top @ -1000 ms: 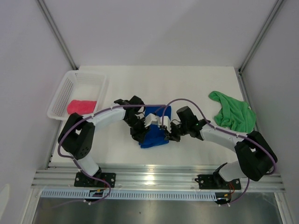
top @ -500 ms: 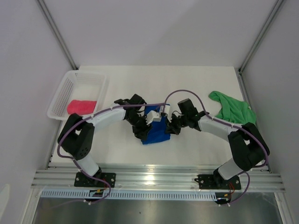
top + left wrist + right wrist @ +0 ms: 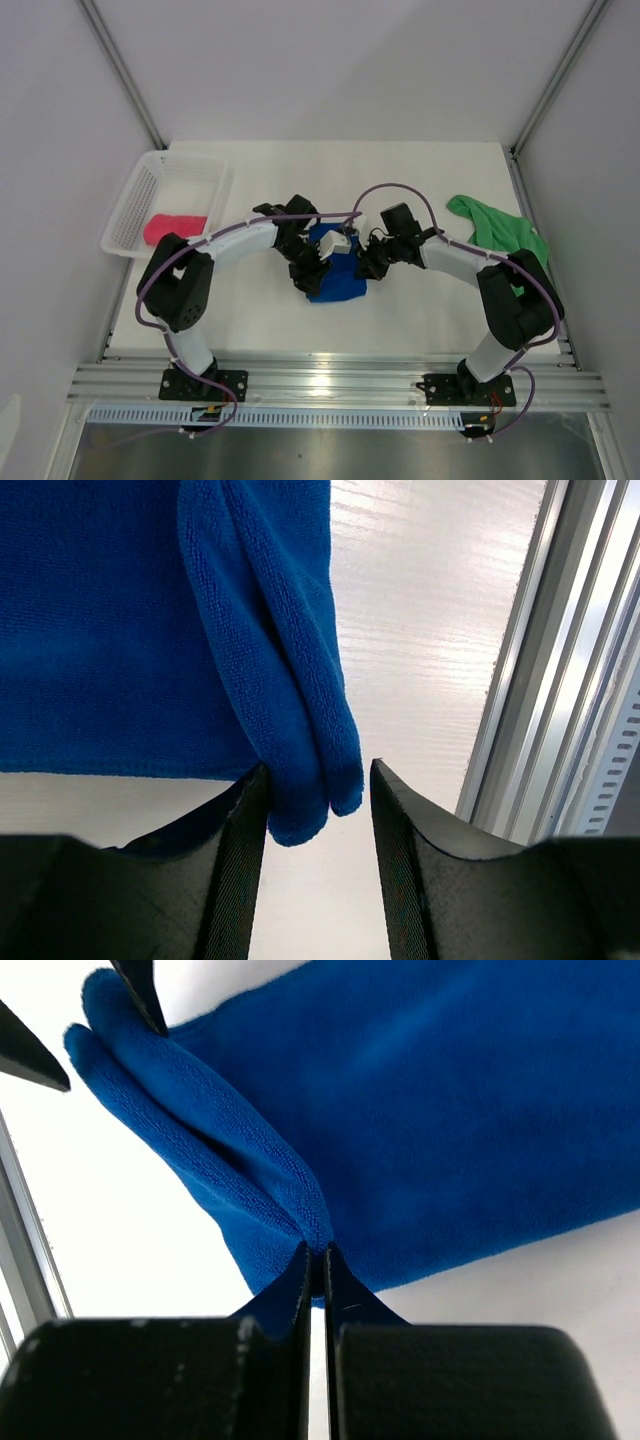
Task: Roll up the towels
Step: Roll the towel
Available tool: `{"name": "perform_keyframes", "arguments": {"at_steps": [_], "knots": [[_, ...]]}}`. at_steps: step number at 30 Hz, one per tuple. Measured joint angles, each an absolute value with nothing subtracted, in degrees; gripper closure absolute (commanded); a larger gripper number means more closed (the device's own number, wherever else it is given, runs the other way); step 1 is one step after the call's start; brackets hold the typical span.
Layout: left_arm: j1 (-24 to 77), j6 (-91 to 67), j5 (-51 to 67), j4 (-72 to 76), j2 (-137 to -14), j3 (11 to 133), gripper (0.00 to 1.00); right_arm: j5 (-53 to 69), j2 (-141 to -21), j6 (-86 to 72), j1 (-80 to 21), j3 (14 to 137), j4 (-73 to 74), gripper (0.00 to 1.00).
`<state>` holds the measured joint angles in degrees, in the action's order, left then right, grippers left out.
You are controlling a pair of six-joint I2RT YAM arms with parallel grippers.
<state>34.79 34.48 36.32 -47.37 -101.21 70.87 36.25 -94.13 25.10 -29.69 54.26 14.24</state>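
Three towels and one basket (image 3: 168,178). The pink towel (image 3: 175,228) lies inside the basket. The blue towel (image 3: 338,284) is on the table (image 3: 420,175) to the right of the basket, and the crumpled green towel (image 3: 502,236) is farther right, well apart. From above, both arms meet over the blue towel and hide parts of it. The wrist views show more. The left gripper (image 3: 318,780) stands partly open astride a folded edge, one finger touching and the other seemingly just clear. The right gripper (image 3: 317,1260) is pinched tight on a fold of that towel.
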Motion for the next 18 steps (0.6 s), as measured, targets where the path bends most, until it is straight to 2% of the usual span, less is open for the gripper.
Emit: {"name": "perform_keyframes", "arguments": {"at_steps": [7, 9, 10, 12, 13, 18], "knots": [[34.9, 34.5, 36.2, -47.4, -102.8, 71.1, 0.53, 35.4, -95.7, 22.4, -29.1, 54.8, 15.6, 1.00], [35.0, 34.5, 36.2, -47.5, -103.2, 71.1, 0.66, 35.4, -95.9, 21.4, -28.9, 55.0, 15.7, 1.00], [35.0, 34.5, 36.2, -47.5, -103.2, 71.0, 0.80, 35.4, -96.0, 21.0, -28.7, 55.0, 15.7, 1.00], [35.1, 34.3, 36.2, -47.5, -103.3, 71.0, 0.95, 35.4, -96.1, 20.4, -28.6, 55.1, 16.0, 1.00], [35.1, 34.4, 36.3, -47.5, -103.3, 71.0, 0.99, 35.4, -96.1, 20.1, -28.5, 55.2, 16.1, 1.00], [35.1, 34.3, 35.9, -47.5, -103.5, 71.3, 0.99, 35.4, -96.1, 19.4, -28.3, 55.4, 16.5, 1.00]]}}
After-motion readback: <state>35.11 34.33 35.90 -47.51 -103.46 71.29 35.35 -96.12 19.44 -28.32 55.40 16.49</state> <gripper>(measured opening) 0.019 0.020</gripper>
